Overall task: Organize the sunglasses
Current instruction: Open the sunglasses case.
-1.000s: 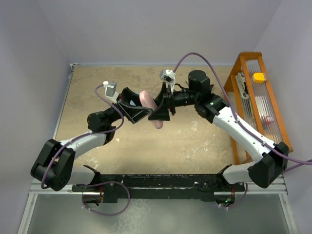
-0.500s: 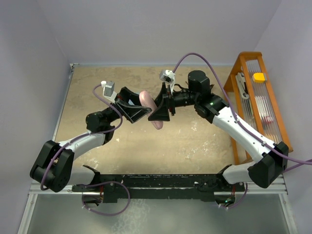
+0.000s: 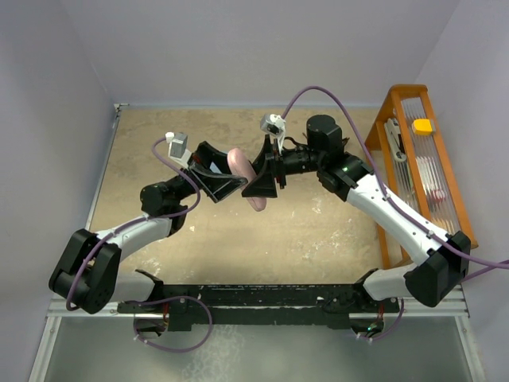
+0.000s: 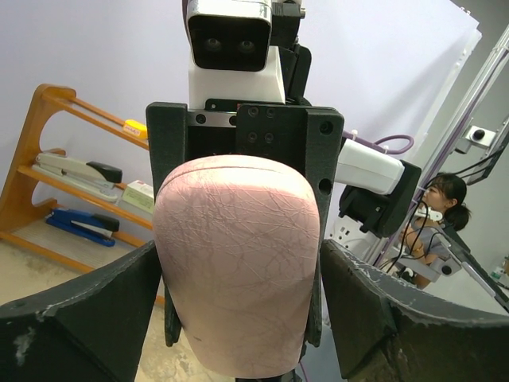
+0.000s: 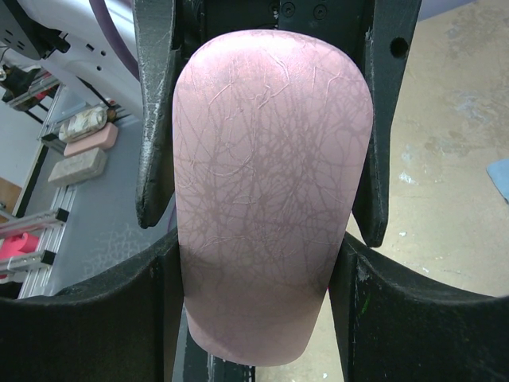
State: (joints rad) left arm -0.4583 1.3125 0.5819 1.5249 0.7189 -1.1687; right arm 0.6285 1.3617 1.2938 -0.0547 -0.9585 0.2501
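A pink oblong case (image 3: pixel 238 164) hangs above the table's middle between both arms. My right gripper (image 3: pixel 258 181) is shut on it; in the right wrist view its fingers (image 5: pixel 159 302) press both long sides of the case (image 5: pixel 270 199). My left gripper (image 3: pixel 229 180) straddles the opposite end. In the left wrist view its fingers (image 4: pixel 374 310) stand just beside the case (image 4: pixel 235 263), open, with a thin gap on the right side. The sunglasses are out of view.
An orange wooden rack (image 3: pixel 395 151) stands along the table's right edge with staplers (image 4: pixel 75 167) and a yellow item (image 3: pixel 422 126) on its shelves. A corner of a light blue cloth (image 5: pixel 501 179) lies on the sandy tabletop (image 3: pixel 318 231).
My left gripper's jaws have widened a little around the case. The right arm and the case have stayed put.
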